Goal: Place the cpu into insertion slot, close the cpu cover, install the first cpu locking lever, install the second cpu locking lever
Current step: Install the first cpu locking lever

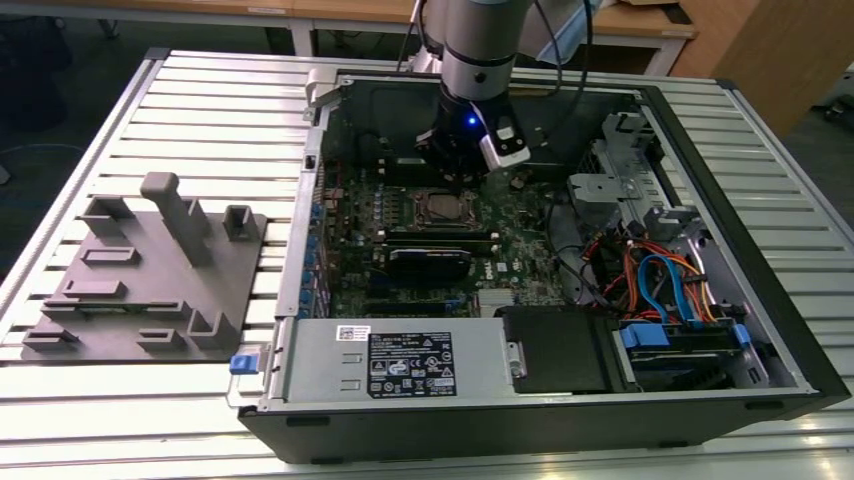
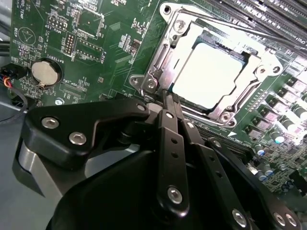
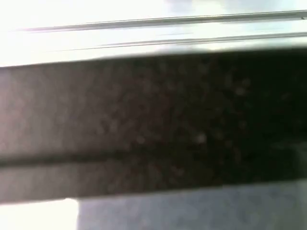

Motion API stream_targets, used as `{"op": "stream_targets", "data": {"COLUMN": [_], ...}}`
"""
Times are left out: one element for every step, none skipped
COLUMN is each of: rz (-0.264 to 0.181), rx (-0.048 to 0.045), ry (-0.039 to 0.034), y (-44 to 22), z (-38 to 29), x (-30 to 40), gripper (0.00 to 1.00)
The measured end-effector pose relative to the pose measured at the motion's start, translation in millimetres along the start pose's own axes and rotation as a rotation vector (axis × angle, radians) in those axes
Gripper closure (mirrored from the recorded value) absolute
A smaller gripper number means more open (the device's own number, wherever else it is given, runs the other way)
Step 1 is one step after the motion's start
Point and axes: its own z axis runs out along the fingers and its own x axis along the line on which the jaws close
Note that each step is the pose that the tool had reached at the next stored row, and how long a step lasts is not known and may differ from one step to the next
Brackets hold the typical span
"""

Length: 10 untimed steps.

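black end effector [image 2: 169, 98] fingers are pressed together with nothing between them, tips at the corner of the cpu cover [image 2: 165, 60]. that cover lies flat over the insertion slot [image 1: 435, 207] on the green motherboard [image 2: 96, 52], the cpu [image 2: 208, 69] showing silvery through its window.

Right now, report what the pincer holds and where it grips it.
Nothing is held: the black pincer is shut and empty, its tips at the corner of the thin silvery metal cpu cover over the silvery-grey square cpu.
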Motion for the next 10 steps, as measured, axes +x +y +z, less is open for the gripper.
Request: {"op": "stream_targets", "data": {"rz": [0.000, 0.000, 0.000, 0.001, 0.001, 0.001, 0.001, 0.001, 0.001, 0.001], "rx": [-0.0068, -0.0151, -0.0242, -0.0328, -0.0386, -0.0432, -0.0463, -0.0477, -0.0482, -0.0482], "ry": [0.0005, 0.0013, 0.0021, 0.0029, 0.0039, 0.0050, 0.0054, 0.0053, 0.0051, 0.0052], "y": [0.2, 0.3, 0.5, 0.5, 0.4, 0.3, 0.3, 0.4, 0.5, 0.6], "z": [0.3, 0.6, 0.9, 1.1, 1.0, 0.7, 0.7, 0.4, -0.8, -2.8], "x": [0.0, -0.1, -0.1, -0.2, -0.1, -0.1, 0.0, 0.0, -0.1, -0.1], "gripper": [0.90, 0.90, 0.90, 0.90, 0.90, 0.90, 0.90, 0.90, 0.90, 0.90]}}
